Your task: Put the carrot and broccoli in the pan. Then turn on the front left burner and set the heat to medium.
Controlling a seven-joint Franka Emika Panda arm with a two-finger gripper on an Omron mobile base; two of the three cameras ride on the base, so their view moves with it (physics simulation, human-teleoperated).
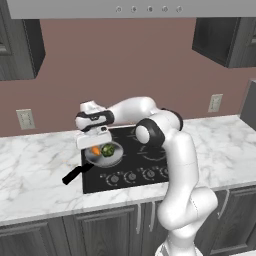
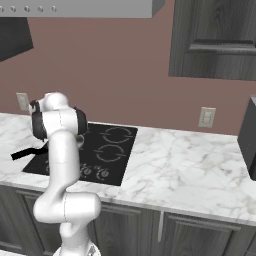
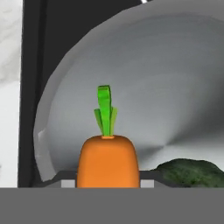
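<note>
The silver pan [image 1: 114,160] rests on the front left burner of the black cooktop [image 1: 150,159], its black handle [image 1: 75,174] pointing toward the counter's front left. My gripper [image 1: 94,145] hangs just over the pan's left side, shut on the orange carrot [image 1: 95,150]. In the hand view the carrot [image 3: 108,162] stands between my fingertips [image 3: 66,183], green stem pointing away, with the pan's floor [image 3: 157,92] close behind it. The dark-green broccoli [image 1: 107,150] lies inside the pan right beside the carrot, and its edge [image 3: 192,173] shows at the lower right of the hand view.
A row of burner knobs [image 1: 131,176] runs along the cooktop's front edge. White marble counter [image 1: 35,170] spreads to both sides. Wall outlets [image 1: 25,119] sit on the backsplash, and the range hood [image 1: 140,9] is overhead. From the right base view my arm hides the pan, leaving its handle [image 2: 25,152] in sight.
</note>
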